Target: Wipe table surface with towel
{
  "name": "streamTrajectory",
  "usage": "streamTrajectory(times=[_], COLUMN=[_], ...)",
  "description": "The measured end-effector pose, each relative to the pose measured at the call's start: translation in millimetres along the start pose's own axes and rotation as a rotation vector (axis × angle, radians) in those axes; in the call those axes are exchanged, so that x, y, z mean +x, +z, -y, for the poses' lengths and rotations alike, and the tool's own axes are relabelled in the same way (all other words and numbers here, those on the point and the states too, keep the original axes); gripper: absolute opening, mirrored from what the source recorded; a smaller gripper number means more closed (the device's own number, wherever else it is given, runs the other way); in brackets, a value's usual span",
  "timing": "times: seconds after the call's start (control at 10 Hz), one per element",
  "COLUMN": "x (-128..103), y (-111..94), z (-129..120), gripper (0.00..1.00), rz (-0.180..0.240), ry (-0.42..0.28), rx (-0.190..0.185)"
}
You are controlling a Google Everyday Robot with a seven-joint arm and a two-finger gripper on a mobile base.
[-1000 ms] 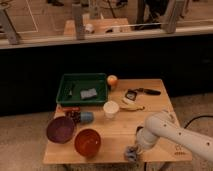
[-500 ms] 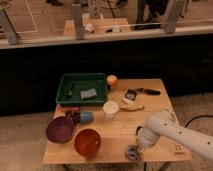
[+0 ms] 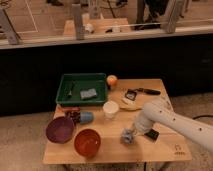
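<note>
The towel (image 3: 128,137), a small crumpled grey-blue cloth, lies on the tan table surface (image 3: 107,152) in the front middle, just right of the orange bowl. My gripper (image 3: 130,134) reaches down from the white arm coming in from the right and is shut on the towel, pressing it onto the wood. The cloth hides the fingertips. A small dark logo mark (image 3: 177,148) sits near the front right corner.
A green tray (image 3: 65,97) holding a flat grey block (image 3: 89,93) stands at the back left. Around the towel are a white cup (image 3: 110,109), an orange bowl (image 3: 87,142), a purple bowl (image 3: 60,129), a blue cup (image 3: 86,117), an orange ball (image 3: 112,80) and a banana (image 3: 128,104).
The gripper and towel have slid from near the table's front edge back toward the middle. Everything else stayed where it was.
</note>
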Motion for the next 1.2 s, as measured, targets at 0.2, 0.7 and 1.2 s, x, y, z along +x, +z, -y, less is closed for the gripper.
streamTrajectory(times=[0.2,0.7,1.2], x=[-20,-82,-86], y=[7,12,19], z=[16,-5,-74], gripper=[0.0,0.0,0.0], rz=[-0.003,0.041,0.04], ry=[-0.017,-0.149,-0.202], rx=[0.009,0.013,-0.046])
